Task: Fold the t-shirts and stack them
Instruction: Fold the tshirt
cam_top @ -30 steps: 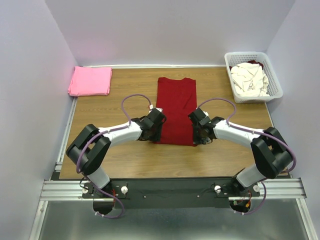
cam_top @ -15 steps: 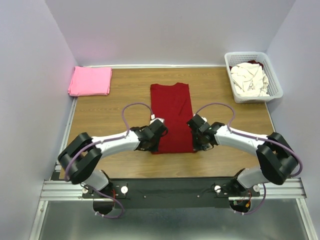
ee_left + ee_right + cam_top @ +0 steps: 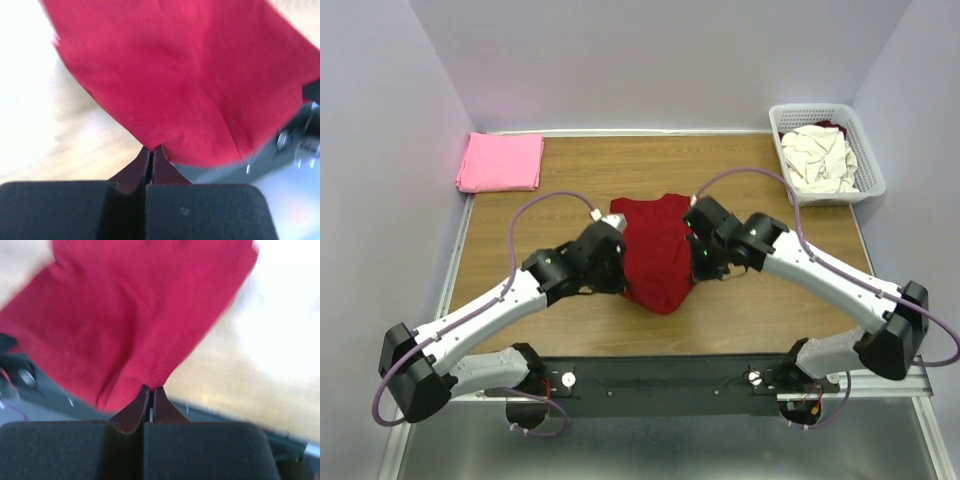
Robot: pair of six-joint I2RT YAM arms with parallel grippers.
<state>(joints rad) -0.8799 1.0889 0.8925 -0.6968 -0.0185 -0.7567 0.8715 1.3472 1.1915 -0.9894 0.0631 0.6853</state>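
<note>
- My left gripper and right gripper each pinched a near corner of the soft dark red cloth t-shirt.
- It sagged between them over the middle of the brown wooden table, its long axis running away from me, with both arms equally near.

A wood-grain table sits boxed in by plain pale lavender walls: a back wall, a left wall and a right wall. An aluminium rail runs along its near edge, with a grey metal surface below. The light is soft and even.
</note>
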